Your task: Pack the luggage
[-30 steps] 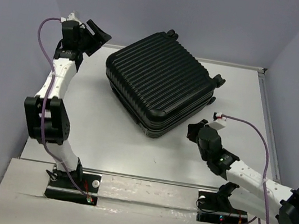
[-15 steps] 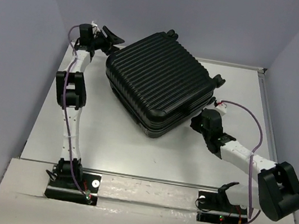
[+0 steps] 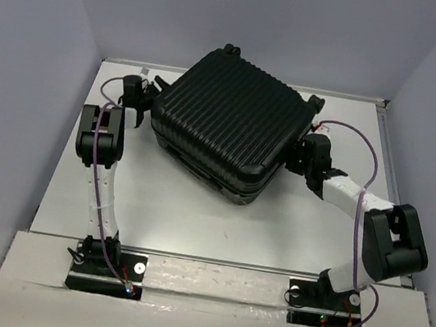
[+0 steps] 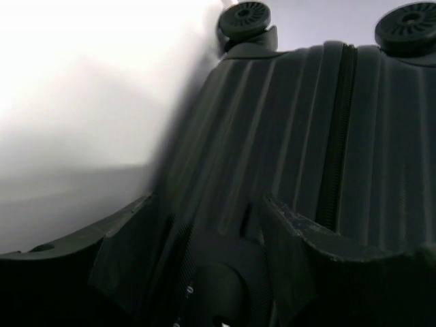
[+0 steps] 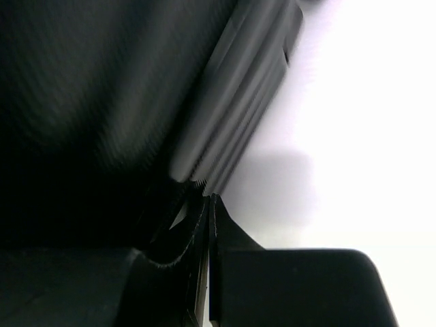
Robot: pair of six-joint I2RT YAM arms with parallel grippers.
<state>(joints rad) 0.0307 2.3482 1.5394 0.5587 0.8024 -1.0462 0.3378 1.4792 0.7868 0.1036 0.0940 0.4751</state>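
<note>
The luggage (image 3: pixel 229 120) is a closed black ribbed suitcase lying flat at the middle back of the table, with its caster wheels (image 4: pixel 246 17) toward the back wall. My left gripper (image 3: pixel 149 96) is open and pressed against the suitcase's left side. In the left wrist view (image 4: pixel 208 214) its spread fingers (image 4: pixel 300 228) frame the ribbed shell and zipper line (image 4: pixel 338 129). My right gripper (image 3: pixel 295 156) is shut, with its tips against the suitcase's right side (image 5: pixel 82 102). In the right wrist view (image 5: pixel 208 199) its fingers meet with nothing visible between them.
The grey table (image 3: pixel 168 214) is walled by purple panels at the left, back and right. A raised edge (image 3: pixel 390 149) runs along the table's right side. Purple cables loop off both wrists. No loose items show.
Both arms swung in and reached to the suitcase's sides. The left came down from the back-left corner and the right moved up from the front. The suitcase turned slightly.
</note>
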